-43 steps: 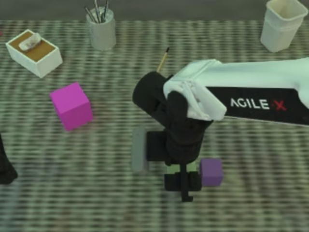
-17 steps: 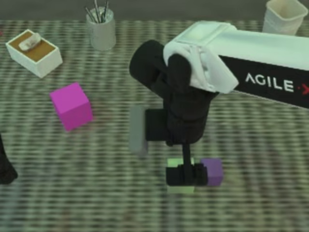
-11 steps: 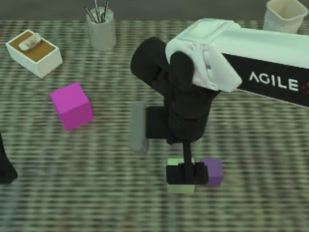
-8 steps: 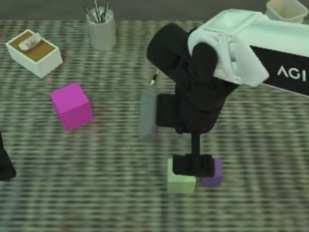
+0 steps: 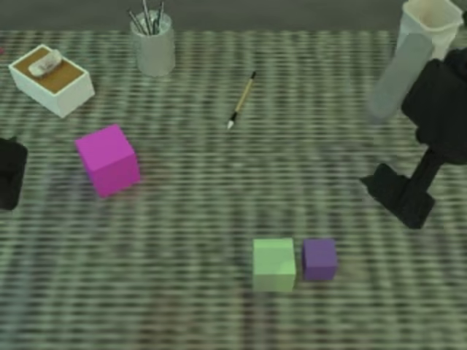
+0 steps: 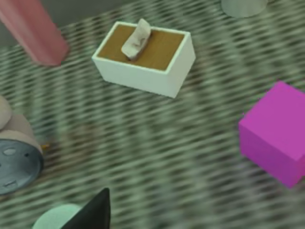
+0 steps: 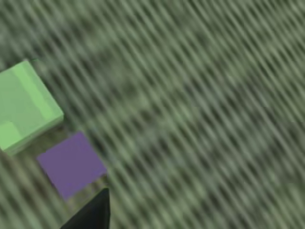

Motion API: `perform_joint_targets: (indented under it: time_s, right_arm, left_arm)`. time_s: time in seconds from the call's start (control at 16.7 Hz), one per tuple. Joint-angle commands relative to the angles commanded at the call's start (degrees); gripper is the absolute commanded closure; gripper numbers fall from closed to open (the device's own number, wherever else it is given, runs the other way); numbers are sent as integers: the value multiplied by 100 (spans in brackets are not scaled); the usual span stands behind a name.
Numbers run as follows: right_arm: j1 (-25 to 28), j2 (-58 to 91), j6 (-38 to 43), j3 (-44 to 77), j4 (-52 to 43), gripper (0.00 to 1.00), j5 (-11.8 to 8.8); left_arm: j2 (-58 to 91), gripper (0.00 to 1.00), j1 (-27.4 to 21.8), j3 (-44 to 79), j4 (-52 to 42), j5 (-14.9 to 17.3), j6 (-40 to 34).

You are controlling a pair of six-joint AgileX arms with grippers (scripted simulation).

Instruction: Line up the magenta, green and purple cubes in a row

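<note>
The magenta cube [image 5: 108, 159] stands alone at the table's left, tilted out of square; it also fills the edge of the left wrist view [image 6: 279, 133]. Near the front middle, the green cube [image 5: 273, 264] and the smaller purple cube [image 5: 319, 259] sit side by side, almost touching, and both show in the right wrist view as green cube [image 7: 24, 107] and purple cube [image 7: 71, 163]. My right gripper [image 5: 398, 195] hangs open at the right edge, well clear of the pair. At the left edge my left gripper [image 5: 10, 173] is open, just left of the magenta cube.
A white box [image 5: 51, 79] with a brown top sits at the back left, a pen cup [image 5: 152, 42] left of the middle at the back, and a white cup [image 5: 429, 25] at the back right. A pencil [image 5: 241, 99] lies behind the middle.
My right gripper let go of the green cube beside the purple one and drew back to the right edge. My left gripper moved farther back along the left edge, level with the magenta cube.
</note>
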Motion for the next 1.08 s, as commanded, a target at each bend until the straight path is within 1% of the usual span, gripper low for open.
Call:
perform_joint_targets:
  time_s: [0.3, 0.6, 0.84, 1.08]
  right_arm:
    - [-1158, -3003, 1107, -2439, 1529, 0, -20]
    - [-2067, -5403, 2095, -4574, 2879, 0, 106]
    - [-2539, -6808, 2674, -5738, 3694, 0, 246]
    - [-2740, -7453, 2952, -6261, 4076, 0, 332]
  left_arm:
    - [3376, 0, -312, 2642, -1804, -15, 1142]
    - [6028, 0, -594, 4901, -3342, -12, 2123]
    - [7552, 0, -756, 6299, -4172, 3, 2683]
    - [8231, 0, -835, 6980, -4547, 17, 2954]
